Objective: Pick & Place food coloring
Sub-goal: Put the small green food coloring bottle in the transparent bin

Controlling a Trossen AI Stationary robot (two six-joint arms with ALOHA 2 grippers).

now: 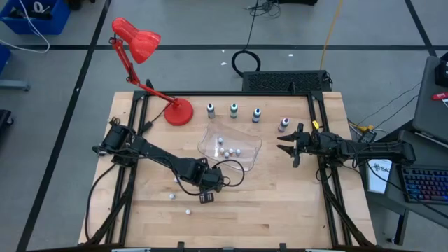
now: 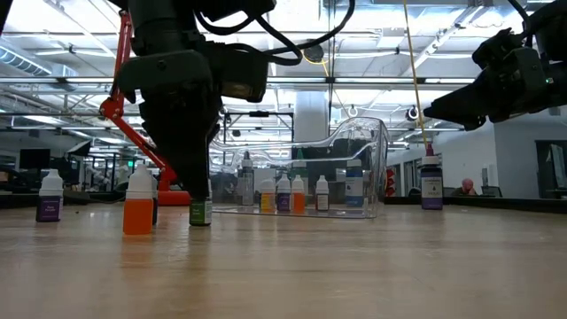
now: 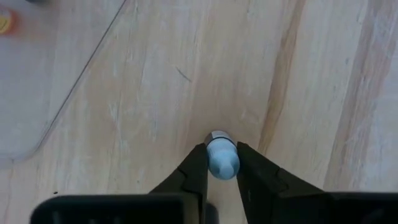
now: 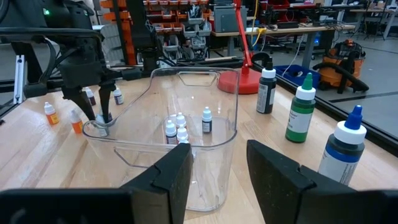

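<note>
The food coloring comes in two sizes. Four taller bottles stand in a row by the far edge: dark [image 1: 210, 110], green [image 1: 233, 110], blue [image 1: 257, 115] and purple [image 1: 283, 124]. Several tiny pale-capped dropper bottles stand inside a clear container [image 1: 241, 157]. My left gripper [image 1: 204, 196] points down near the table's middle, shut on one tiny green bottle [image 2: 200, 213]. My right gripper [image 1: 290, 147] hovers open to the right of the container, just nearer than the purple bottle, touching nothing. In its wrist view its fingers [image 4: 180, 168] face the container. My left gripper pinches the tiny bottle's pale cap [image 3: 221, 163] between its two fingers [image 3: 198, 167]. They come from above, pointing down. The bottle stands upright below the fingers, with its green body [image 2: 200, 214] down at the tabletop.
A red desk lamp [image 1: 140, 42] stands with its base [image 1: 178, 112] at the far left. Loose tiny bottles stand on the table near my left gripper [image 1: 172, 197] [image 1: 187, 210], one of them orange [image 2: 138, 204]. A black cable loops beside the left wrist [image 1: 234, 171].
</note>
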